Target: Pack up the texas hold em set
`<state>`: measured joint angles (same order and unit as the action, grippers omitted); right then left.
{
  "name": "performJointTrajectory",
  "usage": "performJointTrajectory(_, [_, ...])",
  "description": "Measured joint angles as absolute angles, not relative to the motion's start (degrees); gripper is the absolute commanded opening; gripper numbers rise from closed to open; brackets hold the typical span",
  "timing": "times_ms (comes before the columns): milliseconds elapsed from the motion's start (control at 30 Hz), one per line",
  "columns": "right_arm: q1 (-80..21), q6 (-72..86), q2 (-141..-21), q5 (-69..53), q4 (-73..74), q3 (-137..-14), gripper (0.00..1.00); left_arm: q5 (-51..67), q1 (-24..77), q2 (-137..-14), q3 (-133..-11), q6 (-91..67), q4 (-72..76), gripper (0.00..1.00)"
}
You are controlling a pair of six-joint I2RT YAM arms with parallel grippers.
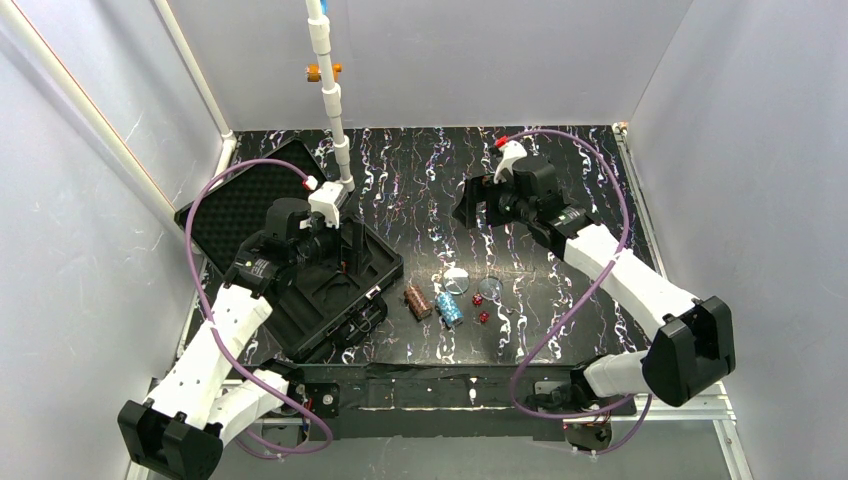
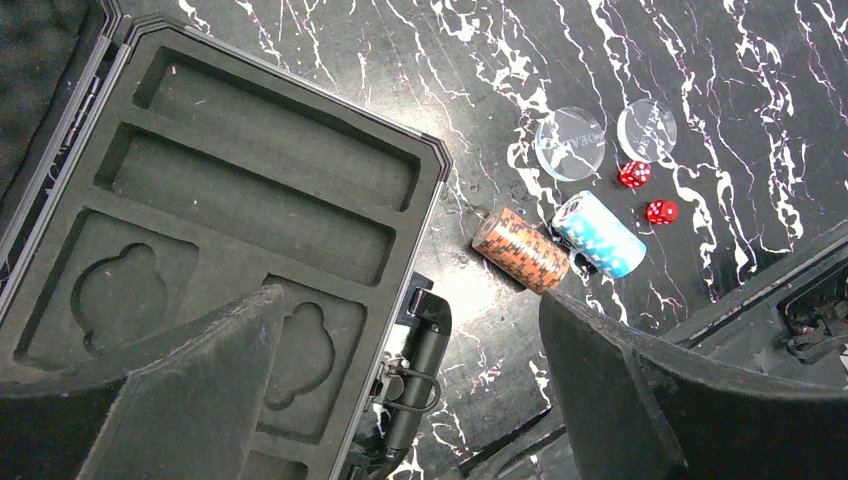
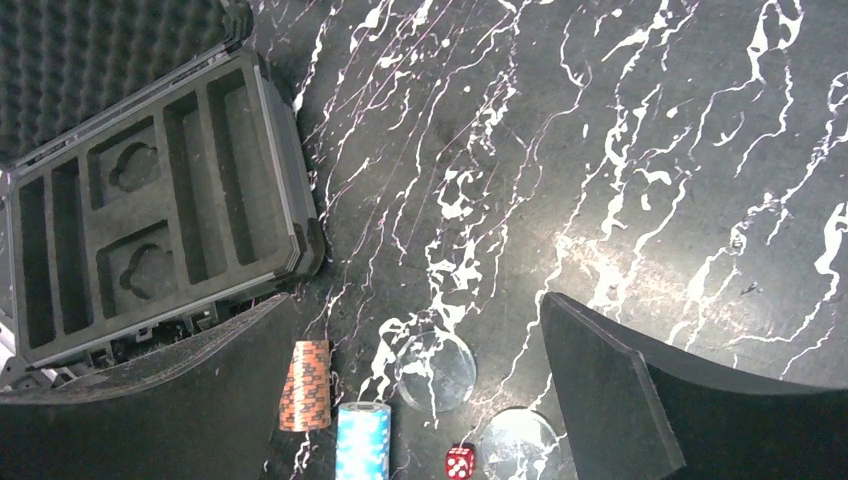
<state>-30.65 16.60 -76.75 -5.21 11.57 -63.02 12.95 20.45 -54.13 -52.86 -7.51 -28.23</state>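
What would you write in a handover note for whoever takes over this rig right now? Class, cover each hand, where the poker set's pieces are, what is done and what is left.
Left hand: open, empty, over the right edge of the case.
Right hand: open, empty, above the table, beyond the loose pieces.
Case: open on the left, lid back; the foam slots in view are empty.
On the table right of it: brown stack and blue stack on their sides, two dice, two discs.
Done: nothing packed.
Left: put every piece in the foam, shut the lid.
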Motion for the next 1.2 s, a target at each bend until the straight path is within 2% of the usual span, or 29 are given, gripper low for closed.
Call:
performJointTrajectory(400, [-43.0, 16.8, -70.9, 2.9, 18.5, -62.6, 1.00, 12.5, 20.4, -54.0, -52.9, -7.8, -28.3, 0.99])
performJointTrajectory(867, [-49.6, 20.0, -68.9, 4.8, 27.1, -56.4, 1.00, 9.3, 20.4, -51.7, -52.9, -9.2, -29.0, 0.99])
performJointTrajectory(933, [-50.3, 20.3, -68.9, 4.8, 27.7, -55.5, 0.96, 9.3, 20.4, -51.7, -52.9, -9.3, -29.4, 0.99])
performJointTrajectory(1200, [-53.0, 21.8, -69.0, 4.8, 30.0, -51.7, 0.91, 9.3, 20.4, -51.9, -52.9, -9.7, -30.5, 0.99])
